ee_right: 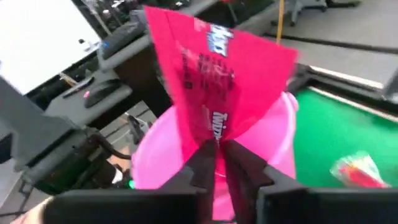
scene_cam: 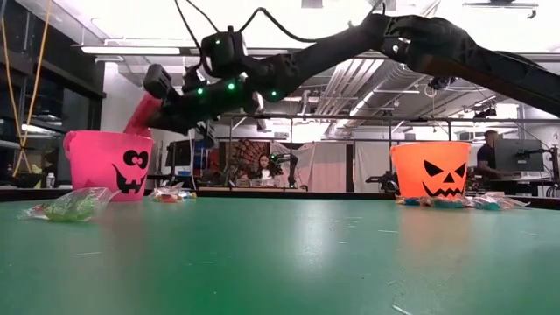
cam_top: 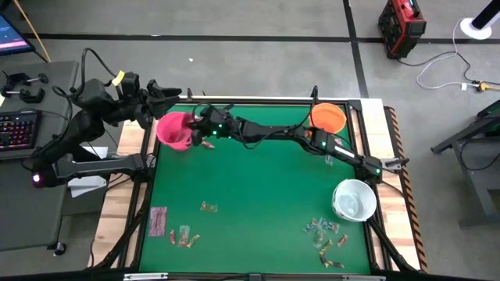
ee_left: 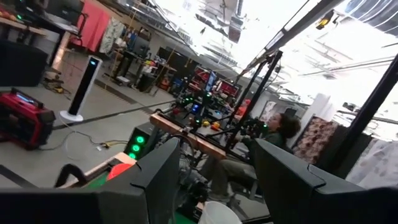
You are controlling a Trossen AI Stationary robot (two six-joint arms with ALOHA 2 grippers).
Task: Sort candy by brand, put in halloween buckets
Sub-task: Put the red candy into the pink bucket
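Green felt covers the table [cam_top: 250, 195], with a busy lab behind it — monitors, racks and a seated person visible past the far edge in the low view. Three halloween buckets stand on the felt: the pink bucket [cam_top: 175, 129] at the far left corner, the orange bucket [cam_top: 328, 117] at the far right, both with black jack-o'-lantern faces, and the white bucket [cam_top: 354, 199] nearer on the right side.

Reaching all the way across, the right gripper [ee_right: 217, 152] hangs over the pink bucket's mouth, its fingertips pinched on the edge of a pink-red candy wrapper [ee_right: 214, 93]. The wrapper slants down toward the bucket opening; its white lettering is blurry, something like "Twizz" is about all that can be made out. The low view shows the same packet [scene_cam: 144, 114] slanting down toward the pink rim.

The left gripper [ee_left: 211, 180] sits off the table's left far corner, fingers spread and holding nothing, pointed out at the room.

Loose candy lies in two groups — a few pieces plus a flat pink packet [cam_top: 158, 221] at the near left, and a bigger scatter [cam_top: 324, 234] at the near right, below the white bucket. One wrapped sweet [ee_right: 356, 169] lies on the felt just beside the pink bucket.
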